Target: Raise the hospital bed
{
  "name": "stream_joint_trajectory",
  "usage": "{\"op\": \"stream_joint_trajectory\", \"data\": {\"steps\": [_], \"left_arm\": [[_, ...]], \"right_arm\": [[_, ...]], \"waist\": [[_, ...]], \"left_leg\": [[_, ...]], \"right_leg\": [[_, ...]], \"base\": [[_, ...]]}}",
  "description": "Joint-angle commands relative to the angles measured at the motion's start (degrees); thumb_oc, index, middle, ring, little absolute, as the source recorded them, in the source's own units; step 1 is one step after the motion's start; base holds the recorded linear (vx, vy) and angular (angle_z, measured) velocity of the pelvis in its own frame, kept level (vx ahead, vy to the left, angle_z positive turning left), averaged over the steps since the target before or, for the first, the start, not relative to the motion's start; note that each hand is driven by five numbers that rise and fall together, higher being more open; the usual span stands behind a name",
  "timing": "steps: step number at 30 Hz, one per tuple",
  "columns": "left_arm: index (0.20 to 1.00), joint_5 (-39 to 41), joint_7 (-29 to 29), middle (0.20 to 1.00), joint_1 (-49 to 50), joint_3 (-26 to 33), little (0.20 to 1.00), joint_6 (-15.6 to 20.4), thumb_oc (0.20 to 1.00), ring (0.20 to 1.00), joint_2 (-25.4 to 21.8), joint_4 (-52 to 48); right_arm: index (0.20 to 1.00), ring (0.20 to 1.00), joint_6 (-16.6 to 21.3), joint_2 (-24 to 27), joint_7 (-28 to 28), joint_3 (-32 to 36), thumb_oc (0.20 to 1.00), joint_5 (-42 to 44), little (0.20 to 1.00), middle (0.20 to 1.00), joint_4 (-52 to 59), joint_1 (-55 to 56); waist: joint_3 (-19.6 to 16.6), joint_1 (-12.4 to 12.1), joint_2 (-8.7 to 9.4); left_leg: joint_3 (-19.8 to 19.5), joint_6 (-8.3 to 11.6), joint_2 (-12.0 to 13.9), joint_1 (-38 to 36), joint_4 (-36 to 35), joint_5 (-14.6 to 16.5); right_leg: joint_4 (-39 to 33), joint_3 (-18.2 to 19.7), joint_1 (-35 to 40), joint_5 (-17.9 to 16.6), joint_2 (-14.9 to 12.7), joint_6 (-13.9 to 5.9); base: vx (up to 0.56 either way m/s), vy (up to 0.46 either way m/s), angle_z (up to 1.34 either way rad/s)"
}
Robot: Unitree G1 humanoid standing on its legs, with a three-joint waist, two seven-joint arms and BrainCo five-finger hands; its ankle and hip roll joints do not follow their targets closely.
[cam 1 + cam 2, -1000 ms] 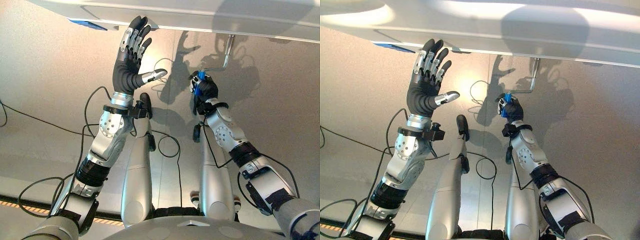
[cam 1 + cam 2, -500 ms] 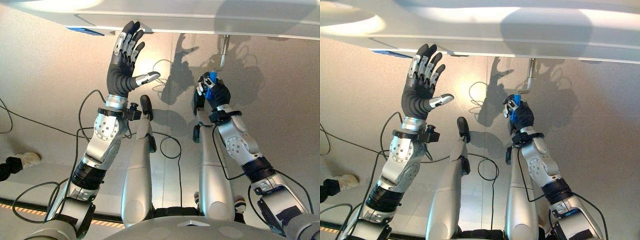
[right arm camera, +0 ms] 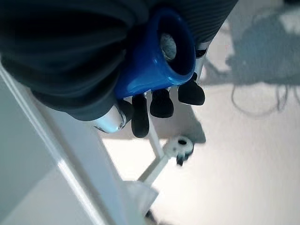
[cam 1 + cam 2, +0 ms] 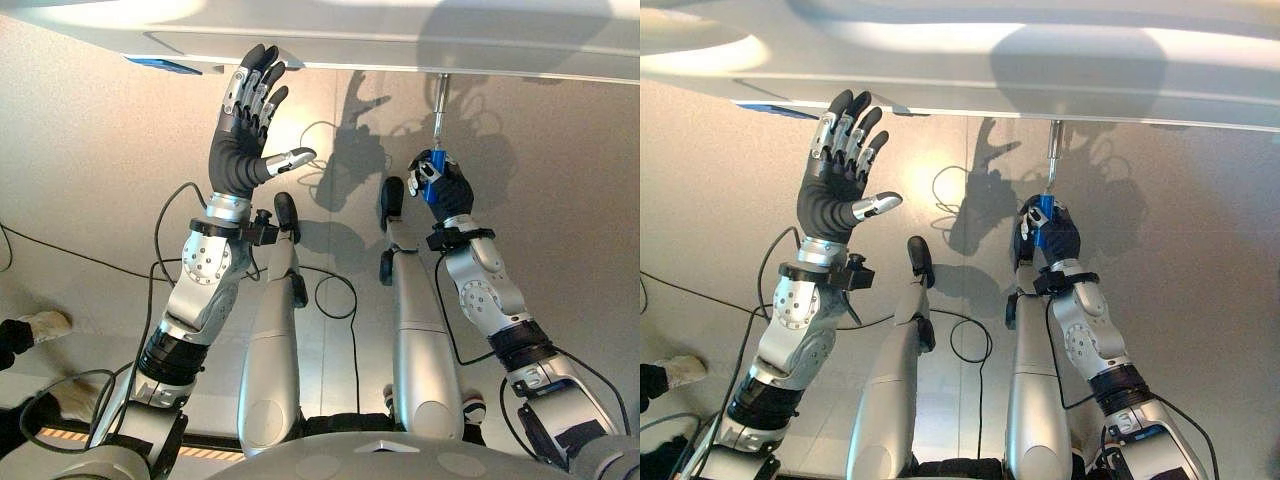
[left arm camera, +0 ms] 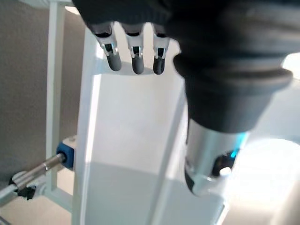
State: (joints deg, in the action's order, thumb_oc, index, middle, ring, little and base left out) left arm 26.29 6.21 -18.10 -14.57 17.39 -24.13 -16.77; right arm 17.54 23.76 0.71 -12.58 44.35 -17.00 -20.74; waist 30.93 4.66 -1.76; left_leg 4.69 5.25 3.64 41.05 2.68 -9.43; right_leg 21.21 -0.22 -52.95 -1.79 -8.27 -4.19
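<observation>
Right hand (image 4: 441, 183) clamped around blue plastic crank handle (image 4: 433, 186) beneath white bed frame (image 4: 400, 40); left hand (image 4: 243, 140) spread open. Advisable: steady, full turns.

We count one bed (image 4: 400, 35), one crank (image 4: 438, 100) with one blue handle (image 3: 154, 65), two hands, and several shoes (image 4: 45, 325).

Care or test room, white hospital bed (image 4: 400, 40), grey floor (image 4: 90, 180)

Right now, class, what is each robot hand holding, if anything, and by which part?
The right robot hand grips the bed crank by its blue handle. The left robot hand is open, holding nothing.
</observation>
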Motion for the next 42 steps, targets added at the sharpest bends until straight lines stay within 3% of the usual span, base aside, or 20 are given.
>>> {"op": "stream_joint_trajectory", "data": {"steps": [1,6,7,12,21,27,31,38,39,42], "left_arm": [[1.0,2.1,-1.4,1.0,-0.3,0.7,1.0,4.5,1.0,1.0,-1.0,-6.6],[1.0,4.2,-2.3,1.0,0.5,-0.9,1.0,4.7,1.0,1.0,-1.9,-7.6],[1.0,5.5,-3.0,1.0,0.5,-2.3,1.0,4.8,1.0,1.0,-3.0,-7.7],[1.0,7.3,-3.0,1.0,-0.8,-3.2,1.0,4.9,1.0,1.0,-4.3,-7.5],[1.0,6.2,-2.3,1.0,-1.3,-5.4,1.0,4.1,1.0,1.0,-3.8,-6.8],[1.0,6.6,-1.8,1.0,-3.0,-7.0,1.0,4.0,1.0,1.0,-2.4,-7.1],[1.0,7.2,-1.5,1.0,-5.1,-8.1,1.0,3.3,1.0,1.0,-1.1,-7.4],[1.0,6.4,0.5,1.0,-5.9,-7.6,1.0,2.5,1.0,1.0,0.0,-6.9],[1.0,6.2,1.4,1.0,-6.0,-7.3,1.0,2.4,1.0,1.0,0.3,-7.1],[1.0,6.2,2.0,1.0,-6.6,-7.6,1.0,2.4,1.0,1.0,0.7,-7.1]], "right_arm": [[0.2,0.2,9.3,9.9,14.5,20.5,0.2,5.0,0.2,0.2,-6.8,-6.0],[0.2,0.2,5.9,14.7,15.4,18.0,0.2,2.7,0.2,0.2,-19.9,-9.9],[0.2,0.2,3.2,16.4,14.9,15.2,0.2,2.2,0.2,0.2,-29.3,-12.2],[0.2,0.2,-1.3,17.4,13.0,12.7,0.2,3.1,0.2,0.2,-43.8,-16.0],[0.2,0.2,-7.1,20.1,11.1,9.5,0.2,-3.1,0.2,0.2,-54.8,-17.9],[0.2,0.2,-10.3,16.4,10.7,1.5,0.2,-11.8,0.2,0.2,-58.7,-24.6],[0.2,0.2,-12.6,9.4,10.0,-3.9,0.2,-16.3,0.2,0.2,-59.5,-30.9],[0.2,0.2,-14.5,0.7,10.2,-11.6,0.2,-25.4,0.2,0.2,-56.0,-37.0],[0.2,0.2,-14.9,-2.7,10.4,-13.8,0.2,-28.6,0.2,0.2,-54.5,-38.0],[0.2,0.2,-15.2,-5.5,10.5,-14.6,0.2,-29.8,0.2,0.2,-54.2,-39.1]], "waist": [[-1.1,0.7,-0.9],[-1.1,-0.1,-1.29],[-1.1,-0.8,-1.52],[-1.1,-2.1,-1.66],[-1.1,-3.6,-3.06],[-1.1,-4.6,-3.88],[-1.1,-5.9,-5.56],[-1.1,-6.6,-5.85],[-1.1,-6.8,-5.95],[-1.1,-7.2,-6.35]], "left_leg": [[-0.5,1.53,1.4,-0.9,3.3,2.4],[-1.0,1.41,1.2,0.2,3.5,2.4],[-1.3,1.28,1.0,0.4,4.1,3.0],[-2.3,1.06,0.5,2.9,5.8,3.3],[-3.3,0.61,-0.2,4.9,6.5,3.5],[-3.3,-0.01,-0.7,7.1,7.7,4.1],[-3.7,-0.59,-1.5,9.9,9.1,4.4],[-3.7,-1.47,-2.4,12.8,10.4,4.8],[-3.8,-1.74,-2.9,13.2,10.5,4.9],[-3.9,-2.3,-3.7,14.3,11.4,5.3]], "right_leg": [[-6.8,-2.4,3.6,-2.8,3.4,-4.09],[-6.2,-2.9,2.7,-2.6,3.0,-4.08],[-5.5,-3.2,2.6,-2.0,2.6,-4.15],[-3.8,-3.8,1.2,-1.1,2.0,-3.77],[-1.7,-5.0,-0.7,-0.4,1.3,-3.72],[-1.3,-4.5,-2.4,-0.4,1.2,-3.58],[-0.7,-4.3,-4.8,-0.6,0.7,-3.61],[-0.4,-3.8,-7.0,-1.2,-0.1,-3.93],[-0.3,-3.6,-7.4,-1.5,-0.4,-4.12],[0.3,-3.3,-8.0,-1.6,-1.3,-4.37]], "base": [[0.0,0.0,0.0],[0.0,0.0,0.0],[0.0,0.0,0.0],[0.01,-0.025,0.12],[0.02,0.036,0.14],[0.0,0.045,0.0],[0.0,0.049,-0.03],[0.01,0.077,-0.03],[0.01,0.107,-0.04],[0.0,0.104,-0.03]]}}
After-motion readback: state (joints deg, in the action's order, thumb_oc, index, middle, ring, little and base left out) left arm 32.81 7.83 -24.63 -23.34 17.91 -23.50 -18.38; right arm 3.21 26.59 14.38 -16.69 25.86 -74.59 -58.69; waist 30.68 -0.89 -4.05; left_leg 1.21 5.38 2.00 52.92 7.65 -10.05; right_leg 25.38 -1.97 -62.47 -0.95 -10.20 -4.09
